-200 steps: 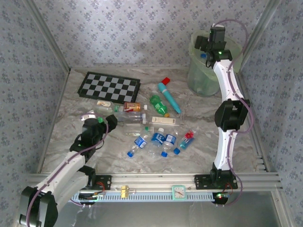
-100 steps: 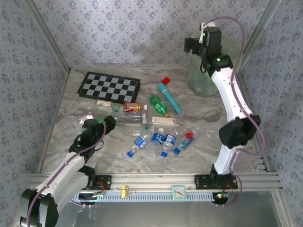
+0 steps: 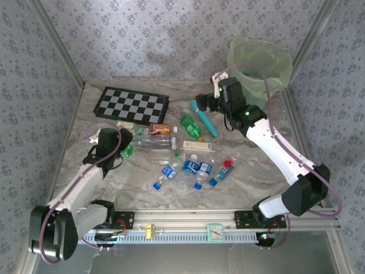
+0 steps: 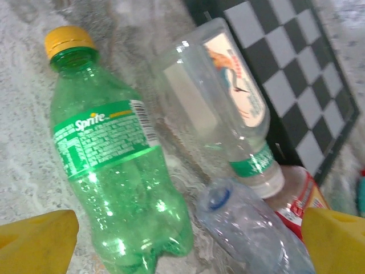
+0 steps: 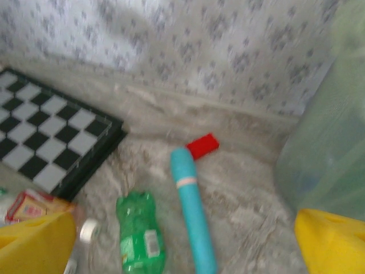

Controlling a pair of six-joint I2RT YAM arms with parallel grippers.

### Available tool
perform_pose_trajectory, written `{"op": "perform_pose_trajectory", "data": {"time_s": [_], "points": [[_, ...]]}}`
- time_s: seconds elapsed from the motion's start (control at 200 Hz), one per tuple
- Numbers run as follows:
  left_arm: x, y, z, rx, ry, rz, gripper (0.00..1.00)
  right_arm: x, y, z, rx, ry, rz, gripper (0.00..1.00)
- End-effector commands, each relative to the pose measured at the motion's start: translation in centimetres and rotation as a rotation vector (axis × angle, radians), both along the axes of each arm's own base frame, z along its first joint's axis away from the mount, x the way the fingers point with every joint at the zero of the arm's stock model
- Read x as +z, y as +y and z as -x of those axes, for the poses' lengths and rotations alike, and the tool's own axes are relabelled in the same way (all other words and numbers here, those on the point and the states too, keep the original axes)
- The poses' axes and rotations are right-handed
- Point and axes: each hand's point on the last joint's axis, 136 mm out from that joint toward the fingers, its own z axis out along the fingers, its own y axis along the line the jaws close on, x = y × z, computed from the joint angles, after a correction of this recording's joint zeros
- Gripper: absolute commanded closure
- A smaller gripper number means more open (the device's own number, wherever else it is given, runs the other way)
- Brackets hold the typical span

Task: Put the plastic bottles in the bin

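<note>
While the left claw [image 3: 125, 149] hangs low at the left of the top view, its yellow fingers [image 4: 34, 242] stand spread wide and pinch nothing. Just ahead of them in the wrist view a green Sprite bottle [image 4: 108, 165] lies on its side. It is glossy see-through plastic, lobed at the base, with a yellow cap at the upper left. Right of it lies a clear bottle [image 4: 219, 103], smooth and round-shouldered, with a white picture label and a green band by its neck. At the lower right sits a dented bottle [image 4: 251, 228], clear with blue at one end. Behind them lies a flat checkerboard [image 3: 132, 105] of black and grey squares.

Across the middle of the grey marbled table [image 3: 140, 180] the other plastic bottles [image 3: 190, 168] lie scattered on their sides. A near row of small clear ones has blue labels and caps, and a red-labelled bottle [image 3: 226, 168] lies at its right end. Behind them are clear ones with white or orange labels and a second green bottle [image 3: 191, 127]. Beside that lies a smooth teal tube [image 3: 206, 123], with a red cap [image 5: 202, 145] just by its far end. The right claw [image 3: 201, 105] sits over that end in the top view, fingers wide apart and empty. At the upper right stands the bin [image 3: 259, 63], round and translucent pale green. It is lined with a thin crinkled bag and stands well apart from the scattered bottles.
</note>
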Motion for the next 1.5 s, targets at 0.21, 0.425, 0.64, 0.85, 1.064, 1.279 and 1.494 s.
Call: {"op": "perform_pose_trajectory", "data": {"time_s": [0.21, 0.425, 0.64, 0.85, 1.064, 1.279, 1.494], "points": [[-3.2, -0.2, -0.4, 0.115, 0.245, 0.073, 0.00, -5.9, 0.0, 3.3, -0.033, 0.133, -0.077, 0.00], [-6.6, -0.2, 0.4, 0.181, 0.398, 0.090, 0.00, -8.0, -1.0, 4.1, -0.071, 0.160, -0.062, 0.00], [-8.3, -0.3, 0.4, 0.212, 0.445, 0.093, 0.06, -8.7, -1.3, 4.2, -0.074, 0.162, -0.054, 0.00], [-8.9, -0.1, 0.8, 0.234, 0.461, 0.072, 0.22, -9.4, -1.4, 4.3, -0.073, 0.175, -0.046, 0.00], [-7.7, -0.3, 0.3, 0.209, 0.415, 0.050, 0.37, -8.9, -0.9, 4.4, -0.048, 0.172, -0.069, 0.00], [-3.7, -1.5, -1.2, 0.068, 0.254, 0.000, 0.41, -8.0, 0.5, 4.8, 0.003, 0.184, -0.145, 0.00], [2.2, -5.7, -2.7, -0.187, -0.045, -0.025, 0.43, -7.6, 2.4, 5.5, 0.065, 0.213, -0.233, 0.00]]}}
